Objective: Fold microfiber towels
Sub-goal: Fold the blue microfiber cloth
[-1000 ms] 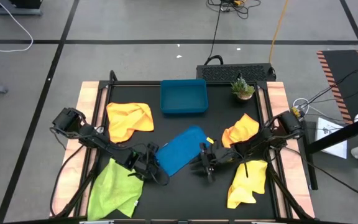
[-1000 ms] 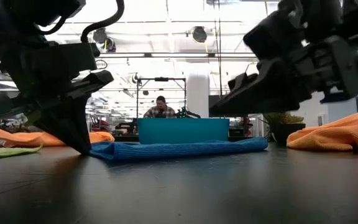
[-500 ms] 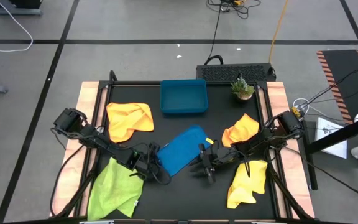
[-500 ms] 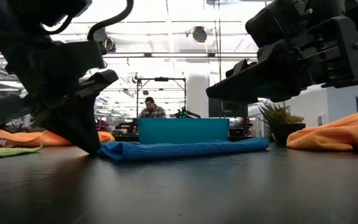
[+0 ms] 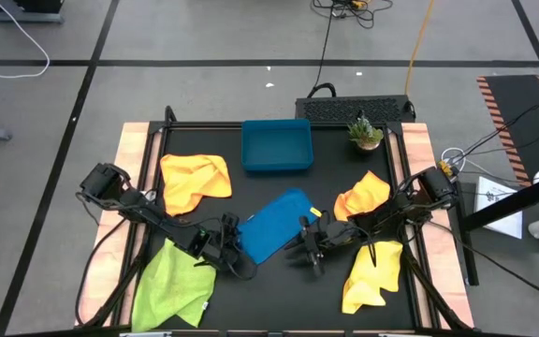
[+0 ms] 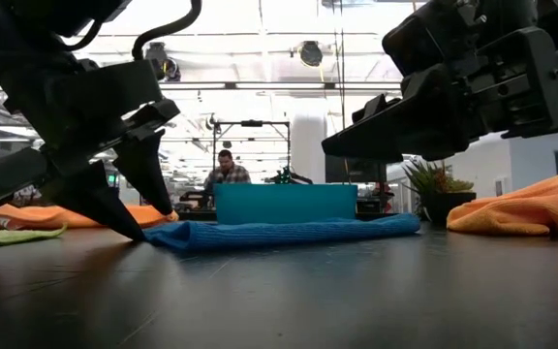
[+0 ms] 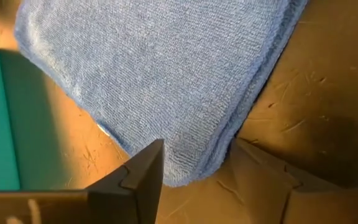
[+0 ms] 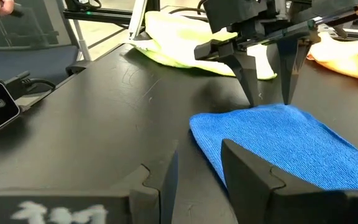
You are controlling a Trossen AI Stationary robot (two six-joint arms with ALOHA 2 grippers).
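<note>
A blue microfiber towel (image 5: 271,225) lies folded flat on the black table's middle (image 6: 279,233). My left gripper (image 5: 234,255) stands open at the towel's near-left corner (image 7: 194,168) and slants down. One finger is over the towel's edge, the other on the table side of it (image 8: 270,96). My right gripper (image 5: 302,245) hovers open above the towel's near-right corner (image 8: 197,124) with nothing between its fingers (image 6: 342,145). My left gripper's open fingers (image 7: 143,171) straddle the folded corner of the blue towel from above, with their tips down at table level. I cannot tell whether either finger still touches the cloth. The towel lies flat on the table.
A blue tray (image 5: 276,147) and a small potted plant (image 5: 366,133) stand at the far edge. Loose towels lie around: orange (image 5: 195,180) far left, lime green (image 5: 171,285) near left, orange (image 5: 363,197) and yellow (image 5: 374,273) on the right. A person (image 6: 226,170) sits beyond the table.
My left gripper has opened at the blue towel's near-left corner and let go of it, staying in place. The towel lies flat where it was.
</note>
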